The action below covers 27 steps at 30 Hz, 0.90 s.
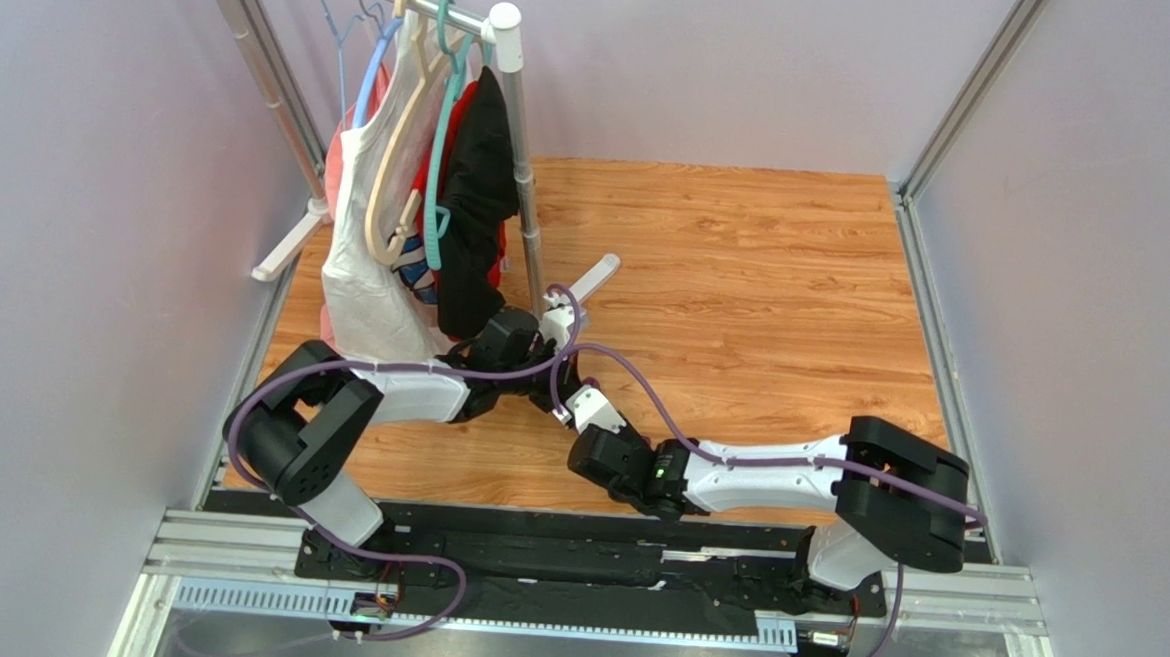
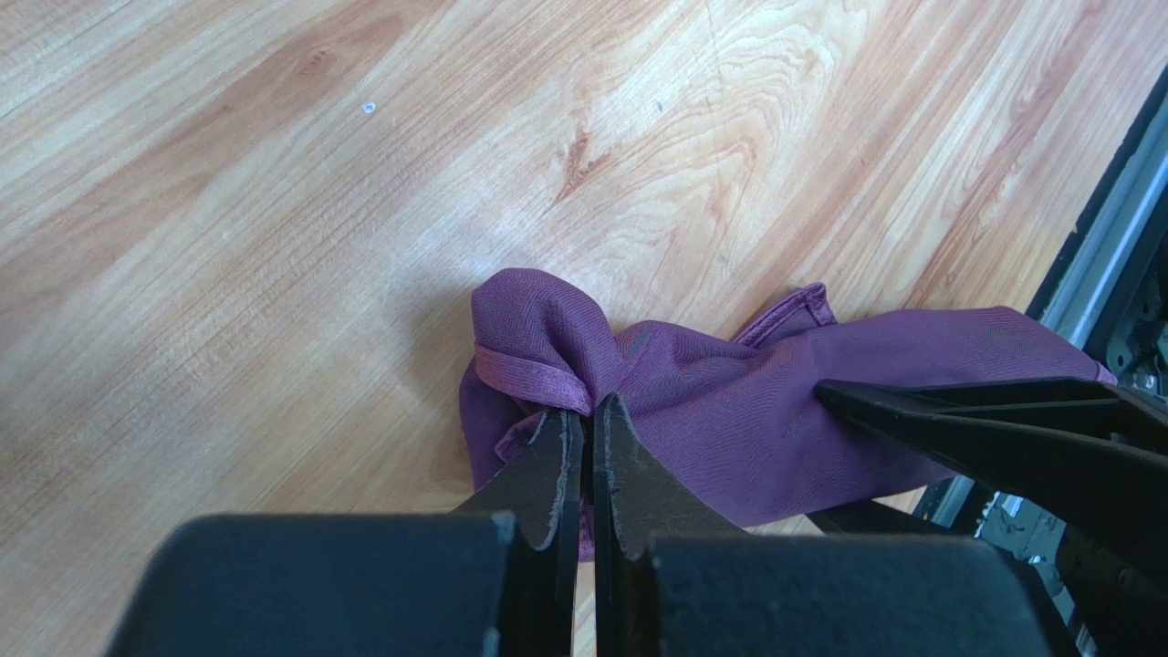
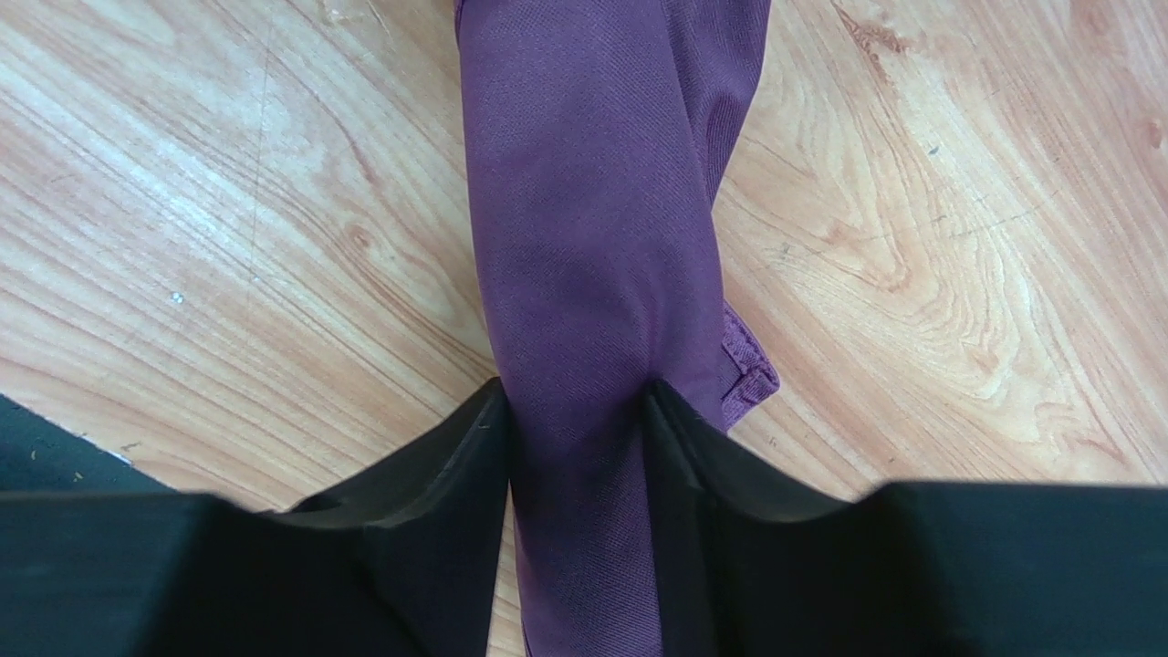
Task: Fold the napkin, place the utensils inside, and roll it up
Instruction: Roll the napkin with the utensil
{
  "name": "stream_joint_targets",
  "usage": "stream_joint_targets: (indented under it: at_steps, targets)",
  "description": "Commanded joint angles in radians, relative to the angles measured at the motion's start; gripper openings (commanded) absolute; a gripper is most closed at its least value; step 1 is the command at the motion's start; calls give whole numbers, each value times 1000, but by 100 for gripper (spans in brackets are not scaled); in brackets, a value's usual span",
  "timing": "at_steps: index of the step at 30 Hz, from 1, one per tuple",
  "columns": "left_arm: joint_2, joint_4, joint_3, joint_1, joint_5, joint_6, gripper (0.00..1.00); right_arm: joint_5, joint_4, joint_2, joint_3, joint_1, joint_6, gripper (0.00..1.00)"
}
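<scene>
Pinching a bunched fold of the thin, faintly shiny purple cloth napkin [image 2: 768, 397], the left gripper [image 2: 586, 411] has its two black, rough-edged fingers pressed together. A stitched hem of the fabric humps up in a soft rounded knob just past their tips. From that knob the cloth stretches to the right as a long, loosely wrinkled bundle, thick in the middle and flatter at the far end.

The right gripper [image 3: 576, 404] is closing on that far end. Its smooth, matte black fingers stand partly apart and press on either side of the cloth, which runs between them as a plump, rounded roll and is dented a little where they touch it. The weave shows as a fine diagonal grain, and a small hemmed corner pokes out beside one finger.

The napkin is over the near middle part of the light wooden table [image 1: 759, 278], a glossy top with swirling orange-brown grain, close to the dark frame at its near edge. From the overhead camera the arms hide it, and whether the roll rests on the wood or hangs just above it cannot be told.

At the far left stands a white metal clothes rail [image 1: 508, 54] with a limp white garment [image 1: 354, 272] and a black garment [image 1: 477, 203] on curved plastic hangers.
</scene>
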Motion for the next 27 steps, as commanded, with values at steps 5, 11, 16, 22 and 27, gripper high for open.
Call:
stream_joint_targets:
  at_steps: [5, 11, 16, 22, 27]
  targets:
    - [-17, 0, 23, 2, 36, 13, 19, -110, 45, 51, -38, -56, 69, 23]
    - [-145, -72, 3, 12, -71, -3, 76, -235, 79, -10, -97, -98, 106, 8]
    - [-183, -176, 12, 24, -139, -7, 79, -367, 111, -69, -140, -164, 101, 4]
    - [-234, -178, -17, 30, -150, -12, 80, -588, 151, -106, -166, -286, 73, 2]
    - [-254, -140, -37, 30, -118, -7, 81, -744, 170, -119, -175, -376, 44, 1]
